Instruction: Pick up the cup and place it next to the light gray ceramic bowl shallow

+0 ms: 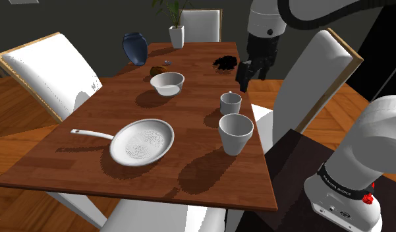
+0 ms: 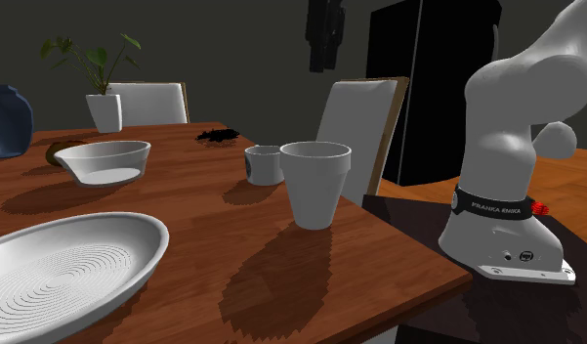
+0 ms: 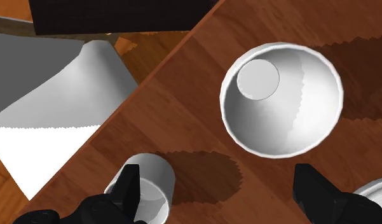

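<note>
A small white cup (image 1: 230,102) (image 2: 264,164) stands near the table edge at the shoulder view's right. A larger tapered white cup (image 1: 236,133) (image 2: 315,183) stands just in front of it. The light grey bowl (image 1: 167,83) (image 2: 105,161) sits farther in, toward the table's middle. My gripper (image 1: 244,82) (image 2: 325,61) hangs open well above the table, near the two cups, and holds nothing. In the wrist view the small cup (image 3: 145,191) lies under one finger (image 3: 128,186) and the larger cup (image 3: 281,98) lies ahead of the gripper (image 3: 219,191).
A ridged white dish with a handle (image 1: 142,141) (image 2: 57,269) lies at the front. A blue vase (image 1: 134,47), a potted plant (image 1: 176,33), a brown lump (image 1: 158,70) and a dark clump (image 1: 224,62) stand at the back. White chairs (image 1: 315,79) flank the wooden table (image 1: 209,165).
</note>
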Robot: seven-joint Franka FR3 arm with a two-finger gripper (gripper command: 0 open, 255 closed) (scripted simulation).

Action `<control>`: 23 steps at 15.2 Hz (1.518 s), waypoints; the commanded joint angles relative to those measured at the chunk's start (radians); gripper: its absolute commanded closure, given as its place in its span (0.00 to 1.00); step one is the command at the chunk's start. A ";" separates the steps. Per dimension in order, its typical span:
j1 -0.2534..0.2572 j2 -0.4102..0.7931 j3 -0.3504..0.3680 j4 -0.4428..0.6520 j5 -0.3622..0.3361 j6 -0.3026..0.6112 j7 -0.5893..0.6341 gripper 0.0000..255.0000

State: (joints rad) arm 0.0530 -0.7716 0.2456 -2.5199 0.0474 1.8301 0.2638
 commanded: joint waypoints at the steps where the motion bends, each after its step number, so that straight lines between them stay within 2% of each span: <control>1: 0.013 0.024 0.046 -0.030 0.021 0.050 0.048 0.00; 7: 0.039 0.143 0.190 -0.055 0.064 0.178 0.193 0.00; 12: 0.036 0.282 0.315 -0.040 0.066 0.286 0.325 0.00; 19: 0.019 0.337 0.338 -0.098 0.051 0.397 0.340 0.00; 23: 0.017 0.342 0.340 -0.103 0.049 0.406 0.341 0.00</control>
State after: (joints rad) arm 0.0706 -0.4307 0.5851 -2.6223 0.0974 2.2341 0.6044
